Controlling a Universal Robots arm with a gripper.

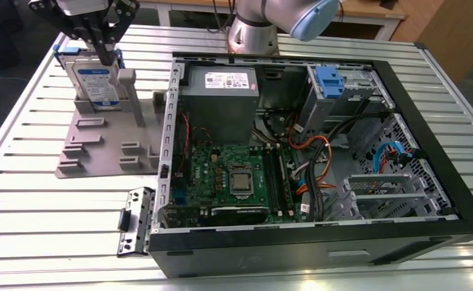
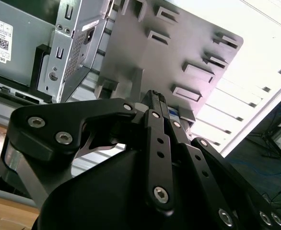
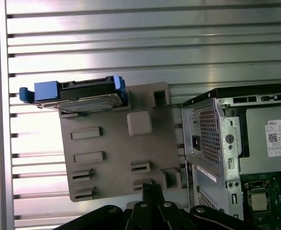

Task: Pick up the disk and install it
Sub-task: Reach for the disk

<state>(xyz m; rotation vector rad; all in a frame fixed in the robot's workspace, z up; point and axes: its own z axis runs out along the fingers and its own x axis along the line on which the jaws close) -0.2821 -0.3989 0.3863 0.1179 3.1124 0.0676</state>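
Nearest in the exterior view: black rim of the open black computer case [image 1: 430, 142], lying on its side on the slatted silver metal table [image 1: 50, 212]. A loose silver metal bracket [image 1: 137, 221] leans at the case's corner on the exterior view's left.

Inside the case: green motherboard [image 1: 228, 176]. Beyond it sit a large grey power supply box [image 1: 220, 97] and a tall blue plastic latch [image 1: 327, 79].

Beside the case, on the exterior view's left: flat grey plastic holder plate [image 1: 99, 142] with raised slots. At its far end stands the disk [image 1: 93, 82], a silver metal hard drive with a white-and-blue label and blue side rails. It is upright on edge in a slot, outside the case and not installed.

Above it: the black gripper [image 1: 105, 57], fingers pointing straight down. Tips are pressed together with no gap, nothing between them. In the exterior view they overlap the disk's top edge. In the first wrist view the tips [image 3: 152, 186] hang over the plate, apart from the disk [image 3: 78, 98].

Farthest: the arm's silver base column [image 1: 257, 33] and a blue-capped joint [image 1: 313, 21], behind the case.
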